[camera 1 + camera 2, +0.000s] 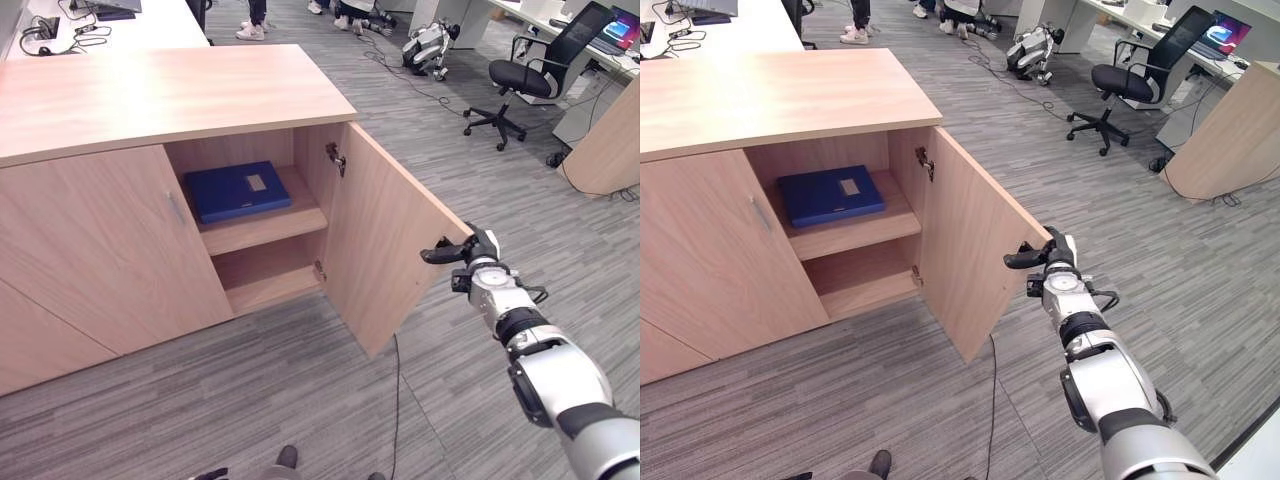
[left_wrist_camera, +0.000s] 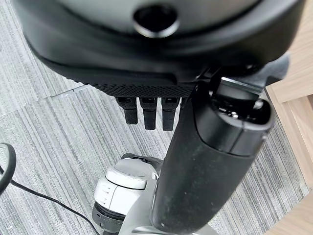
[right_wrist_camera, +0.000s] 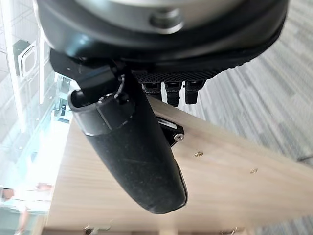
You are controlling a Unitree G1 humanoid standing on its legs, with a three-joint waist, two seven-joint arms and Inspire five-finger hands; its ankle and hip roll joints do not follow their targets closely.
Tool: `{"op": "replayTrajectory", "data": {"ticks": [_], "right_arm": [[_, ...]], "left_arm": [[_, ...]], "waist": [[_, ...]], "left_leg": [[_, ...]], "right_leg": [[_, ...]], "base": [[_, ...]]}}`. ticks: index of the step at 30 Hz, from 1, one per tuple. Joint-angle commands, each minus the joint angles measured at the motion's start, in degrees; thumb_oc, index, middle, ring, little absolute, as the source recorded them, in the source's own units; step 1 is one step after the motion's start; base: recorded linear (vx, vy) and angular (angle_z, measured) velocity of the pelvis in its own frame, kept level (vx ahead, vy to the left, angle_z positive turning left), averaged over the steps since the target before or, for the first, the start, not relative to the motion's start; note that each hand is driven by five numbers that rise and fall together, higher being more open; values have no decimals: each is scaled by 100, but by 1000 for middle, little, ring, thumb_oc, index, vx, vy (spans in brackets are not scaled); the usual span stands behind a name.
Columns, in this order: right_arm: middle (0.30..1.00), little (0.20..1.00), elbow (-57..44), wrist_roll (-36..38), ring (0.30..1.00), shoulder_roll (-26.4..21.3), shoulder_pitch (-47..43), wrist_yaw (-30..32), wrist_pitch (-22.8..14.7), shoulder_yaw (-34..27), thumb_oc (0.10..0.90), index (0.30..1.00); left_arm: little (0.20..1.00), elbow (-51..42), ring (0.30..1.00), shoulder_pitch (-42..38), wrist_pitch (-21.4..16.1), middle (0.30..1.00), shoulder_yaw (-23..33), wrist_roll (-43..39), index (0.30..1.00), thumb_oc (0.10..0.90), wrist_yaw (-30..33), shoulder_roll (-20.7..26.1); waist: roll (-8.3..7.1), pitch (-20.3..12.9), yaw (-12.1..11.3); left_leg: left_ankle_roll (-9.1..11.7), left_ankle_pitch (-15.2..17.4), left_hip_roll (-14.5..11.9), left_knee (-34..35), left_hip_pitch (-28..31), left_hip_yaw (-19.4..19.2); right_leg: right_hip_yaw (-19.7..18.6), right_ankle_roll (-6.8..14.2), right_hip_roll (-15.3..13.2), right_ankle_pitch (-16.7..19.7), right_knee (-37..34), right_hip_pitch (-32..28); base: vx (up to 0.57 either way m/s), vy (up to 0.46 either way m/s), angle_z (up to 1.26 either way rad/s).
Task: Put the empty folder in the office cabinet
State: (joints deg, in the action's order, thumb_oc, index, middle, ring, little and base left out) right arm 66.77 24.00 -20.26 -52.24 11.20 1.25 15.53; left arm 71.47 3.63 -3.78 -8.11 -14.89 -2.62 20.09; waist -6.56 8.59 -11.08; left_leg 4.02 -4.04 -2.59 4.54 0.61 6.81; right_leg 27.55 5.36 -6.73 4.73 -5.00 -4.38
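A blue folder (image 1: pixel 237 190) lies flat on the upper shelf of the wooden office cabinet (image 1: pixel 150 95). The cabinet's right door (image 1: pixel 385 250) stands swung wide open, and its left door (image 1: pixel 100 250) is closed. My right hand (image 1: pixel 468 250) is at the open door's outer edge, its fingers (image 3: pixel 132 147) reaching at the edge and its thumb along the door's wood. It holds nothing. My left hand (image 2: pixel 146 54) hangs low over the carpet beside the cabinet, fingers relaxed and empty.
A lower shelf (image 1: pixel 265 285) sits under the folder. A black office chair (image 1: pixel 525 75) and a desk with a laptop (image 1: pixel 612 30) stand at the back right, beside a wooden panel (image 1: pixel 610 140). Another robot (image 1: pixel 430 45) lies on the floor, and people's shoes (image 1: pixel 250 30) show beyond.
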Motion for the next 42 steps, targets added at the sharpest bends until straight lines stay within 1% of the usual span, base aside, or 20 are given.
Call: {"op": "replayTrajectory", "data": {"ticks": [1,5,6,7,8,10,14,15,18,19,20,21,22,23,24,25,28,29,35,42], "right_arm": [[900,900,-1167,-31,900,414,-567,-227,-791,582,800,900],[900,900,-1705,126,900,521,-163,-176,-958,582,800,900],[900,900,-1936,144,900,452,162,-167,-993,515,800,900],[900,900,-2171,110,900,328,408,-209,-988,540,800,900],[900,900,-2554,-82,900,71,763,-235,-950,576,800,900],[900,900,-2805,-217,900,168,902,-277,-877,558,800,900],[900,900,-3023,-391,900,413,1110,-351,-810,607,800,900],[900,900,-2998,-498,900,528,1097,-394,-783,659,800,900],[900,900,-2868,-566,900,747,919,-392,-742,728,800,900],[900,900,-2746,-595,900,990,659,-367,-724,857,800,900],[900,900,-2737,-595,900,993,645,-367,-727,857,800,900],[900,900,-2713,-616,900,1092,529,-345,-708,894,800,900],[900,900,-2611,-591,900,1271,271,-344,-714,978,800,900],[900,900,-2390,-543,900,1579,-142,-326,-775,1081,800,900],[900,900,-2383,-542,900,1581,-152,-327,-779,1079,800,900],[900,900,-2334,-425,900,1653,-519,-291,-823,1118,800,900],[900,900,-2738,-511,900,1704,-606,-331,-830,1254,800,900],[900,900,-3226,-606,900,1601,-676,-456,-899,1453,800,900],[900,900,-4516,-669,900,1155,444,-1012,-976,1977,800,900],[900,900,-4377,-1163,900,524,2373,-1555,-796,2112,800,900]], "left_arm": [[900,64,900,-127,-117,900,-43,-42,900,800,190,360],[900,-1,900,-196,-181,900,90,-385,900,800,294,291],[900,-10,900,-291,-173,900,124,-427,900,800,332,268],[900,-13,900,-345,-149,900,180,-398,900,800,324,229],[900,75,900,-408,-16,900,168,-9,900,800,331,251],[900,45,900,-212,-32,900,182,165,900,800,301,155],[900,74,900,-171,-15,900,225,345,900,800,307,172],[900,26,900,-176,-26,900,272,356,900,800,333,239],[900,-27,900,-187,-39,900,304,278,900,800,388,309],[900,-79,900,-269,-62,900,252,181,900,800,480,402],[900,-77,900,-277,-61,900,256,180,900,800,482,401],[900,-122,900,-340,-59,900,208,141,900,800,495,412],[900,-174,900,-512,-64,900,29,113,900,800,512,431],[900,-132,900,-658,-99,900,-162,136,900,800,515,445],[900,-130,900,-665,-99,900,-160,136,900,800,515,447],[900,-85,900,-801,-124,900,-210,85,900,800,530,550],[900,-90,900,-821,-167,900,-246,210,900,800,526,524],[900,-48,900,-787,-176,900,-232,353,900,800,518,487],[900,186,900,-334,-90,900,-79,950,900,800,542,204],[900,373,900,-92,-8,900,234,1264,900,800,410,-26]], "waist": [[-150,-179,-404],[-108,-52,-418],[-103,18,-225],[-93,21,6],[10,-114,594],[96,-206,513],[109,-254,474],[131,-186,411],[151,-125,352],[255,-47,297],[245,-49,291],[335,-22,329],[422,60,390],[442,53,310],[448,48,324],[399,-34,228],[368,-39,250],[291,-63,207],[250,-195,268],[276,-176,518]], "left_leg": [[65,144,35,-36,-200,-138],[140,119,-2,-237,-522,13],[118,128,-57,-560,-774,-383],[74,212,-246,-755,-795,-1135],[85,295,-726,-729,-526,-2689],[22,256,-628,-571,-477,-2818],[-128,232,-453,-259,-354,-2796],[-252,318,-367,-173,-214,-2745],[-350,377,-267,-70,-74,-2677],[-434,395,-283,-31,-62,-2536],[-438,401,-275,-34,-73,-2545],[-482,310,-318,2,-86,-2470],[-422,256,-222,24,-44,-2048],[-361,274,-40,-6,-83,-1563],[-357,258,-50,-2,-99,-1547],[-273,297,-29,45,-99,-1333],[-266,290,90,46,-46,-960],[-274,367,189,19,-11,-782],[-275,414,261,-6,89,-721],[-233,466,206,7,181,-861]], "right_leg": [[-68,453,-214,-571,202,-319],[-89,416,-202,-581,58,-307],[55,426,-271,-559,56,-294],[183,424,-327,-542,73,-288],[373,423,-279,-661,99,-373],[539,430,-317,-630,221,-452],[753,494,-581,-747,1026,-319],[698,661,-842,-561,1695,-91],[534,942,-1181,-78,2398,171],[257,964,-1222,130,3123,480],[240,964,-1240,115,3157,512],[-45,964,-963,119,3261,762],[-533,964,-372,-235,2935,1013],[-520,707,-269,-677,1989,784],[-500,699,-253,-651,1952,776],[-542,540,-349,-591,1185,713],[-958,507,-304,-486,1055,736],[-843,486,-310,-449,795,486],[-614,475,-275,-347,488,132],[-661,464,-210,-364,266,-27]], "base": [[-81,-68,6],[-89,-18,15],[-116,112,62],[-61,230,113],[6,187,116],[92,245,193],[78,200,70],[88,210,67],[73,151,59],[33,111,71],[-22,136,74],[22,75,70],[157,8,69],[186,-45,79],[262,-201,90],[223,-141,151],[175,-86,138],[138,-86,144],[96,-28,91],[-9,-10,2]]}}
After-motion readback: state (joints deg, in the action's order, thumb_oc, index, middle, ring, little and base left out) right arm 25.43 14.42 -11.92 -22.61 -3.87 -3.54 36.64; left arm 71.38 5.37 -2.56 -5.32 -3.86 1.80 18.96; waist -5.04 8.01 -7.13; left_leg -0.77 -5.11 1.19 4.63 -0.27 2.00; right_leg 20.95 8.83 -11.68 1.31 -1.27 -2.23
